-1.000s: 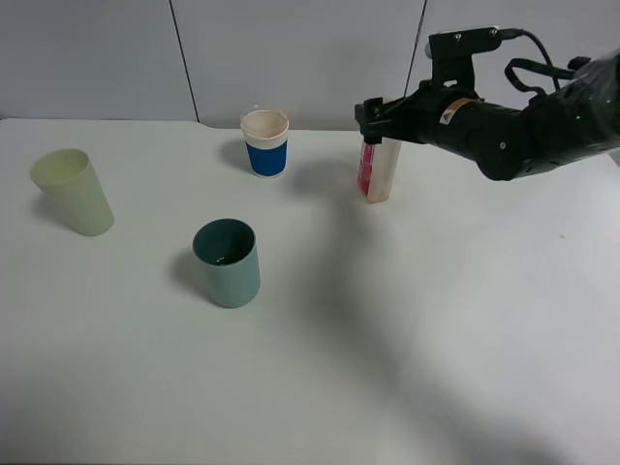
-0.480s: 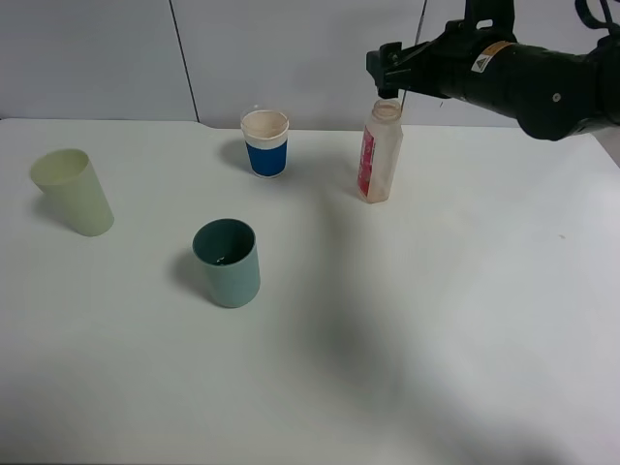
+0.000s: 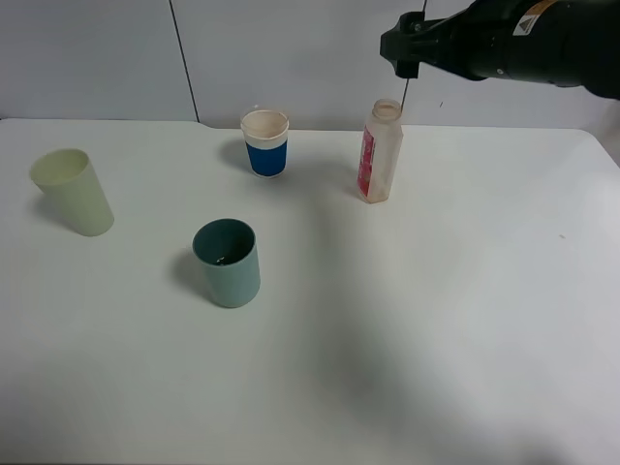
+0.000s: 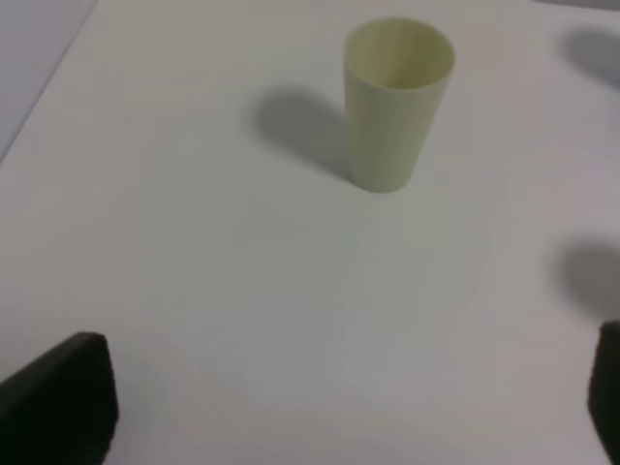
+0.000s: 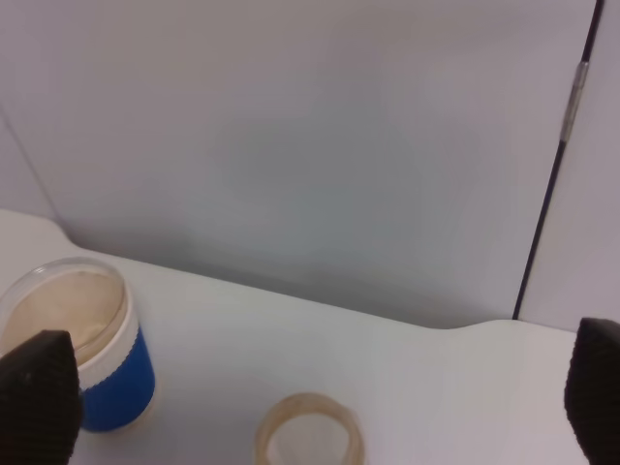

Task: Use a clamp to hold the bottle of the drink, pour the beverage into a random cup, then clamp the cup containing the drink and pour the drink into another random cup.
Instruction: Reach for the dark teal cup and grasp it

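White table (image 3: 465,320), matt, set against pale grey panelled wall (image 3: 291,58). Bottle (image 3: 380,155): upright near table's rear edge, free-standing, just below right clamp (image 3: 405,46), apart from it. Clamp: jaws spread wide, empty, above bottle's neck

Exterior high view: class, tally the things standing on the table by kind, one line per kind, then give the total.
Cups: 3 (pale yellow-green cup, teal cup, white cup with a blue band)
Bottles: 1 (clear bottle)
Total: 4
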Controlling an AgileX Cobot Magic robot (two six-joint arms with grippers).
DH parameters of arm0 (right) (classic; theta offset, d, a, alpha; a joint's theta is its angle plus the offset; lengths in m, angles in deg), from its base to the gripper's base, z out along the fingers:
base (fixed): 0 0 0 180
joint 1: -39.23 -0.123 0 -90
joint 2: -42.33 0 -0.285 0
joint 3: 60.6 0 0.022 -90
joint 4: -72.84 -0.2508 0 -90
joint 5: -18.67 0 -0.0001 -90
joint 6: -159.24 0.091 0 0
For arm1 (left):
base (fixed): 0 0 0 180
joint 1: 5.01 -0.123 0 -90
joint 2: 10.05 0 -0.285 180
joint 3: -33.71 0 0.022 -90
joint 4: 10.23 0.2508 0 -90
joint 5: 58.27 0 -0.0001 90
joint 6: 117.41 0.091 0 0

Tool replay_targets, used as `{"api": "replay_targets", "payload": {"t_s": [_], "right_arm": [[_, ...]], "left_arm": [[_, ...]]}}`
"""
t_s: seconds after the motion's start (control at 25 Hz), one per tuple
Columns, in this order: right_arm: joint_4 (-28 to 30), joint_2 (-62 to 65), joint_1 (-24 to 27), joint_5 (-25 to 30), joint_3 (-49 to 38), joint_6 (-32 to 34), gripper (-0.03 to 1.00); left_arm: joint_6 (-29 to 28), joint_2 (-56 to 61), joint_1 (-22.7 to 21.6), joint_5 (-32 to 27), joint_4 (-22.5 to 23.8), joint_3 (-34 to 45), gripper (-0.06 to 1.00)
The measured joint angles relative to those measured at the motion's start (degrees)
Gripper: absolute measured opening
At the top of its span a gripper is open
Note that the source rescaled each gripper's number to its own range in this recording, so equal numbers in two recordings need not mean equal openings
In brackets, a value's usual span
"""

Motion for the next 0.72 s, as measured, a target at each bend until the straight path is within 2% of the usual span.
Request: {"api": "replay_targets", "payload": {"t_s": [0.24, 0.72], "right_arm": [[4.05, 7.87, 0.0, 7.18, -0.02, 0.52, 1.0], [11.23, 21.17, 5.44, 28.19, -0.02, 1.91, 1.0]], "left_arm": [[0.0, 0.0, 0.0, 0.0, 0.0, 0.0, 0.93], [0.0, 0.0, 0.0, 0.0, 0.0, 0.0, 0.93]]}}
